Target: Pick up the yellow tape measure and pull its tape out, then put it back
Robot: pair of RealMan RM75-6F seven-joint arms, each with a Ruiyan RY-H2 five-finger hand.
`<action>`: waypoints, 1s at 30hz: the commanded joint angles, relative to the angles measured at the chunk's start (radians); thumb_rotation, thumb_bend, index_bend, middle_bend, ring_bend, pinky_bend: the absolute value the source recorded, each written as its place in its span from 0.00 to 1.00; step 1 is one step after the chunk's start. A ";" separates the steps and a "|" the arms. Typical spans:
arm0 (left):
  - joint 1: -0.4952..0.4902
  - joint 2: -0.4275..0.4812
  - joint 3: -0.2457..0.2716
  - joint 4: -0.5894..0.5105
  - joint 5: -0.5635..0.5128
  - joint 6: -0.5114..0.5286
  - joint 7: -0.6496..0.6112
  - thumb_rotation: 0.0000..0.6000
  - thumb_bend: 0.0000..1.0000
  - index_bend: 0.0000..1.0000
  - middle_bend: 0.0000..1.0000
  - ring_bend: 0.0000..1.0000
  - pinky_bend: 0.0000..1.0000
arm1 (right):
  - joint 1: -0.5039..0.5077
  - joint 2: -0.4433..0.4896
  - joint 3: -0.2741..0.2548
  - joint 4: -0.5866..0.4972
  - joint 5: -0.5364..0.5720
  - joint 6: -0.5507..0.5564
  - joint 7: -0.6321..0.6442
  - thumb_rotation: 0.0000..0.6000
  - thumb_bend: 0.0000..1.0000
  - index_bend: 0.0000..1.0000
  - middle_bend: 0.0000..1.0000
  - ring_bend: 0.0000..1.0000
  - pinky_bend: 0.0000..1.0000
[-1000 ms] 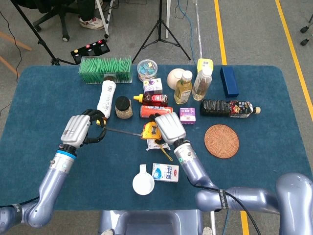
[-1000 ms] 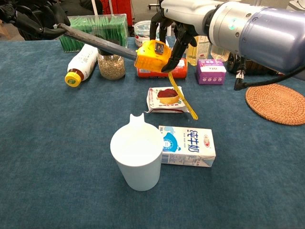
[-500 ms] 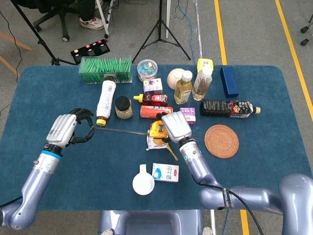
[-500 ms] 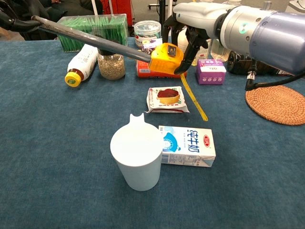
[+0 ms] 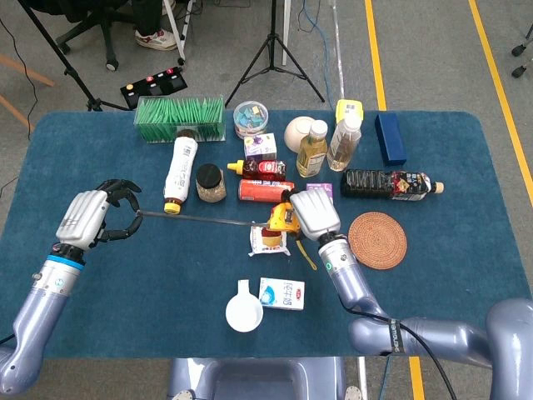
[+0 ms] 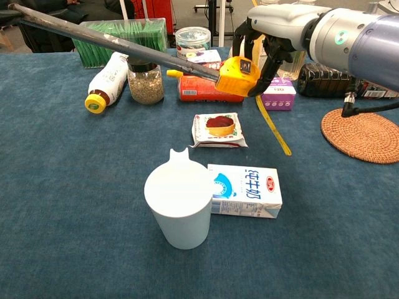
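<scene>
Yellow tape measure (image 6: 240, 70): gripped in the right hand (image 5: 315, 213), fingers curled over its case, held above the counter (image 5: 466, 275). Tape (image 5: 200, 219): drawn out in a taut dark line from the case across to the left hand (image 5: 85, 220), whose fingertips pinch its end. Yellow strap (image 6: 272, 123): hangs below the right hand. Snack packet (image 6: 217, 129): lies under the right hand, beside the white cup (image 6: 179, 207) and milk carton (image 6: 247, 190).
</scene>
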 commanded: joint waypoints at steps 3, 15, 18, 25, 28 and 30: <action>0.029 0.043 0.004 0.008 0.039 0.012 -0.052 1.00 0.45 0.56 0.33 0.23 0.42 | -0.014 0.016 -0.007 0.001 0.001 -0.003 0.008 1.00 0.17 0.66 0.66 0.76 0.72; 0.088 0.125 0.017 0.066 0.093 0.020 -0.198 1.00 0.45 0.56 0.33 0.23 0.42 | -0.045 0.046 -0.022 0.008 -0.004 -0.011 0.030 1.00 0.17 0.66 0.66 0.76 0.72; 0.100 0.141 0.014 0.081 0.097 0.023 -0.234 1.00 0.45 0.56 0.33 0.23 0.42 | -0.048 0.048 -0.024 0.010 -0.004 -0.014 0.031 1.00 0.17 0.66 0.66 0.76 0.72; 0.110 0.156 0.015 0.092 0.112 0.020 -0.275 1.00 0.44 0.56 0.33 0.23 0.42 | -0.051 0.044 -0.025 0.009 -0.011 -0.017 0.034 1.00 0.17 0.66 0.66 0.76 0.72; 0.101 0.149 0.015 0.082 0.119 0.012 -0.262 1.00 0.45 0.56 0.33 0.23 0.42 | -0.052 0.044 -0.022 0.002 -0.014 -0.012 0.031 1.00 0.17 0.66 0.66 0.76 0.72; 0.091 0.139 0.014 0.071 0.122 0.005 -0.246 1.00 0.44 0.56 0.33 0.23 0.42 | -0.052 0.043 -0.020 -0.004 -0.015 -0.009 0.029 1.00 0.17 0.67 0.66 0.76 0.72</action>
